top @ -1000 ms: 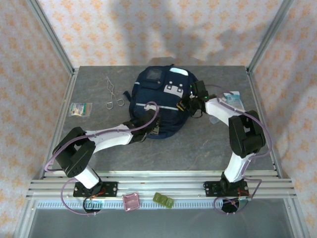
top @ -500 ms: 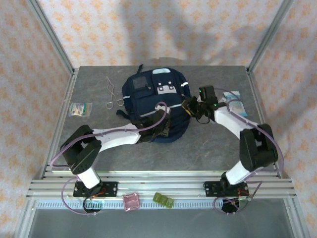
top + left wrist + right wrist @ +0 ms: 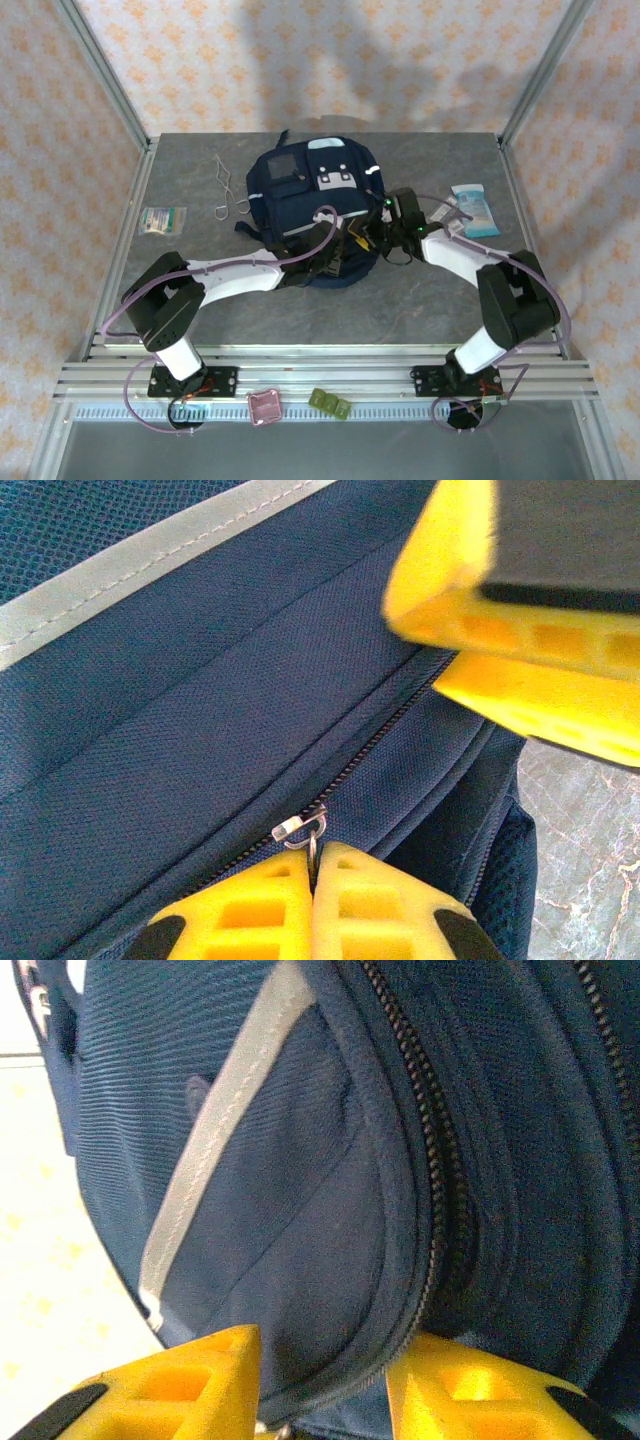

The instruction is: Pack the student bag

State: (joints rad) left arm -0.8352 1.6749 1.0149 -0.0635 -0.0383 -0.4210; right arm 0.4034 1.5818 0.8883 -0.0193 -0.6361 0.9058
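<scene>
Zipper work looks like the step in hand: the bag has to be opened before anything can go in. At the near end of the student bag (image 3: 300, 200), which lies flat on the middle of the tabletop (image 3: 430, 290) with its front patch up, the left gripper (image 3: 314, 865) has its jaws pressed together on the small metal zipper pull (image 3: 300, 828). Just beside it, the right gripper (image 3: 322, 1385) has its jaws spread astride a curved fold of navy fabric next to an open zipper track. Whether they press on that fold I cannot tell.

My reading is that the right jaws need to close on the fabric and brace it. The left arm can then draw the pull along the curved track without dragging the whole bag. The two grippers sit very close together, so a clash between them is the main risk, and the soft cloth may bunch ahead of the slider.

Nearest, on the front rail, lie a pink piece (image 3: 265, 407) and a green piece (image 3: 330, 403). Farther out, a small packet (image 3: 162, 220) sits well left of the bag, and a blue-and-white tissue pack (image 3: 474, 208) lies to its right, near the right forearm. A metal scissors-like tool (image 3: 228, 190) lies just beside the bag's far left. None of them blocks the zipper.
</scene>
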